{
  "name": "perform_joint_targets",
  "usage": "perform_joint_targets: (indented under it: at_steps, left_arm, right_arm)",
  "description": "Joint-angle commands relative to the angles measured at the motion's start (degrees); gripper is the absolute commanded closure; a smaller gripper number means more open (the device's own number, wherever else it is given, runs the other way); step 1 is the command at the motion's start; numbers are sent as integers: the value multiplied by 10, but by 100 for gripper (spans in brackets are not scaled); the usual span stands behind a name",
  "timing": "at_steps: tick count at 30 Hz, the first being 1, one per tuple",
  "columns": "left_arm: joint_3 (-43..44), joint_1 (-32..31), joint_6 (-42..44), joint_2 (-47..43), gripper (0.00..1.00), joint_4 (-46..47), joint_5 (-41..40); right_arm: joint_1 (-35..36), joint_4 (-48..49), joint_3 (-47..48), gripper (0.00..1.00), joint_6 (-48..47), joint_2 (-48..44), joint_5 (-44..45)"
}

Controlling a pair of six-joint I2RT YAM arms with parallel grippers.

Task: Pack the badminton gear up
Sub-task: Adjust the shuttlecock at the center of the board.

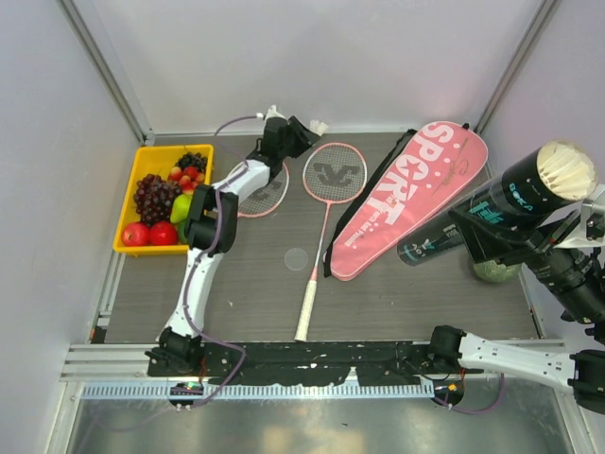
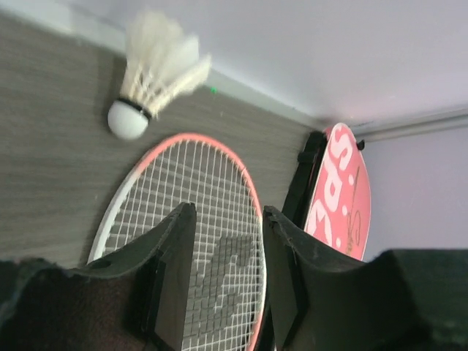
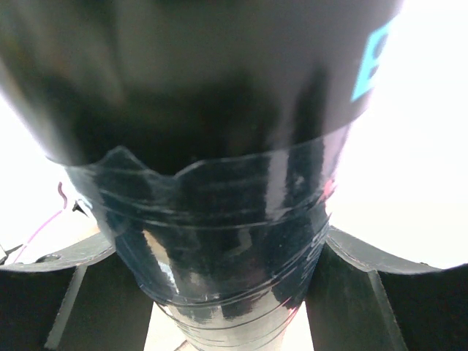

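Though the tube (image 3: 219,241) is glossy, feathery shuttlecock (image 2: 157,69), oval strung racket (image 2: 212,212).

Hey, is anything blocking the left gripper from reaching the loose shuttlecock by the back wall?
Nothing visible does. The left gripper hangs open above a racket head, and the shuttlecock lies just beyond its rim, uncovered.

1. Robotics lab test cell, by every sign.
2. Boxed in on three sides by plain white wall panels (image 1: 312,57), metal frame posts (image 1: 109,74) at the grey tabletop's (image 1: 246,293) far corners.
3. Along the near edge: aluminium rail (image 1: 104,361), slotted cable duct (image 1: 284,389), left arm (image 1: 198,279) and right arm (image 1: 510,352) bolted on.
4. Staged props: yellow tray (image 1: 156,151) of fruit (image 1: 151,196) at the left edge, pink bag (image 1: 416,189) toward the right.
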Motion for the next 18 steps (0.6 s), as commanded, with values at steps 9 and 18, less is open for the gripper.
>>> perform_joint_targets:
  at_steps: [9, 18]
  left_arm:
    - [228, 18, 49, 90, 32, -98, -83]
    - [200, 22, -47, 99, 36, -22, -4]
  right_arm:
    - [0, 63, -19, 95, -31, -9, 23]
    - [0, 61, -31, 95, -28, 3, 20]
